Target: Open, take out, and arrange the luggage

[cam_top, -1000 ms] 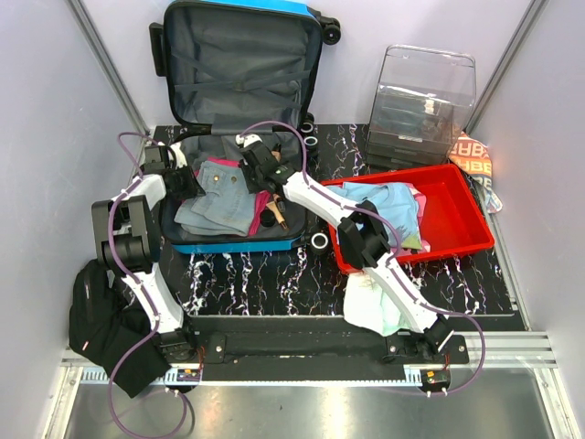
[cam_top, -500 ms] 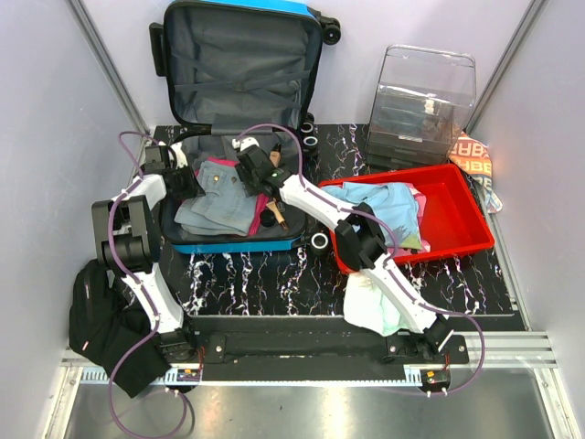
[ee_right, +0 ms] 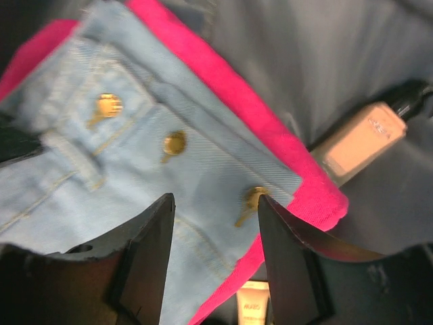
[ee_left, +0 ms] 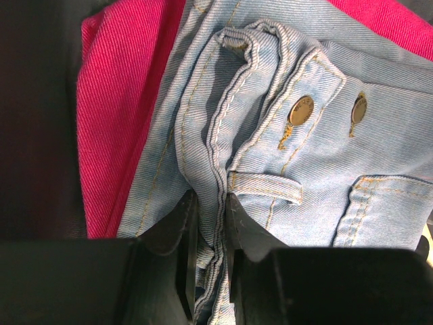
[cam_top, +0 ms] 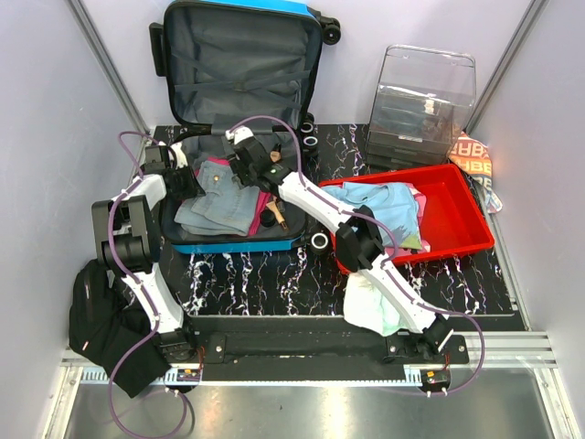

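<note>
The luggage, a blue suitcase (cam_top: 239, 245), lies open on the table with its grey-lined lid (cam_top: 239, 64) propped against the back wall. A light blue denim garment (cam_top: 219, 208) lies in it on top of a pink garment (cam_top: 218, 165). My left gripper (cam_top: 187, 183) reaches in from the left. In the left wrist view the left gripper (ee_left: 211, 206) is shut on a folded seam of the denim (ee_left: 318, 156). My right gripper (cam_top: 240, 157) hovers over the denim's far corner. Its jaws stand open in the right wrist view (ee_right: 215, 206), just above the buttoned denim (ee_right: 135, 169), gripping nothing.
A beige cosmetic tube (ee_right: 362, 142) lies on the lining beside the pink garment (ee_right: 304, 189). To the right, a red tray (cam_top: 462, 219) holds pale blue clothes (cam_top: 388, 201). A clear drawer box (cam_top: 422, 96) stands behind it. A black bag (cam_top: 105, 320) sits at near left and a white cloth (cam_top: 370, 302) near the right arm.
My right gripper has moved left and toward the back of the suitcase, and its jaws have spread wider. The left gripper has kept its hold on the denim without moving.
</note>
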`<state>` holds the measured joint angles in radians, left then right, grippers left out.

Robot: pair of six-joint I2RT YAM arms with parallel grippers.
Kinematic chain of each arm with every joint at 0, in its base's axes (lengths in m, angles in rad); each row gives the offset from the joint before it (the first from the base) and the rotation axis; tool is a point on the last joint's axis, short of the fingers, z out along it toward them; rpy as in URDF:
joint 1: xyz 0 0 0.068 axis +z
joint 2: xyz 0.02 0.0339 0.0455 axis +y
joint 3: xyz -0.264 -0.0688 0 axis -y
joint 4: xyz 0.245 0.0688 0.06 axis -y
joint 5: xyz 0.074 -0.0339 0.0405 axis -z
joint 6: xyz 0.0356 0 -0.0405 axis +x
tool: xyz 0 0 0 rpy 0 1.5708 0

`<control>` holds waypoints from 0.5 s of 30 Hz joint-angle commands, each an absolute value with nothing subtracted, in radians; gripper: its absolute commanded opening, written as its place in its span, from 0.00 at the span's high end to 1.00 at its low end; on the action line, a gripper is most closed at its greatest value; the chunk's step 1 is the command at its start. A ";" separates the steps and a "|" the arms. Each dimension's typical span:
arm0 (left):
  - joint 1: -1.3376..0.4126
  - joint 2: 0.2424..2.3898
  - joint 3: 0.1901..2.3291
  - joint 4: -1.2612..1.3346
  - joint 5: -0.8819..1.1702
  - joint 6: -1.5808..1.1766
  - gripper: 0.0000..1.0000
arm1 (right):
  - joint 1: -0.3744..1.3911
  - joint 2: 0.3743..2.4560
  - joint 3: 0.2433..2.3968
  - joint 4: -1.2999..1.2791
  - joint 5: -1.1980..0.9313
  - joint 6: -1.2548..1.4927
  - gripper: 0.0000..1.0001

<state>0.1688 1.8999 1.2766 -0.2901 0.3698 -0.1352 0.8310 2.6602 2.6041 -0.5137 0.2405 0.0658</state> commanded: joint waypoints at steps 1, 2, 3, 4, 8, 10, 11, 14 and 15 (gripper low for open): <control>0.163 1.882 1.298 -0.301 0.371 -0.121 0.93 | 0.815 2.686 2.623 -0.511 0.280 0.133 0.42; 0.163 1.882 1.298 -0.301 0.373 -0.121 0.93 | 0.813 2.681 2.620 -0.514 0.307 0.138 0.41; 0.163 1.884 1.298 -0.301 0.374 -0.123 0.93 | 0.804 2.678 2.619 -0.517 0.317 0.141 0.41; 0.164 1.882 1.296 -0.301 0.376 -0.123 0.92 | 0.798 2.677 2.617 -0.515 0.318 0.153 0.41; 0.164 1.890 1.298 -0.299 0.377 -0.127 0.93 | 0.792 2.691 2.622 -0.506 0.232 0.164 0.41; 0.164 1.890 1.299 -0.299 0.380 -0.129 0.93 | 0.792 2.695 2.617 -0.509 0.207 0.184 0.41; 0.164 1.888 1.299 -0.301 0.380 -0.129 0.93 | 0.792 2.701 2.615 -0.512 0.206 0.192 0.41; 0.164 1.888 1.299 -0.299 0.379 -0.127 0.93 | 0.792 2.714 2.612 -0.514 0.169 0.201 0.41; 0.164 1.890 1.299 -0.298 0.380 -0.127 0.93 | 0.792 2.720 2.618 -0.518 0.143 0.201 0.41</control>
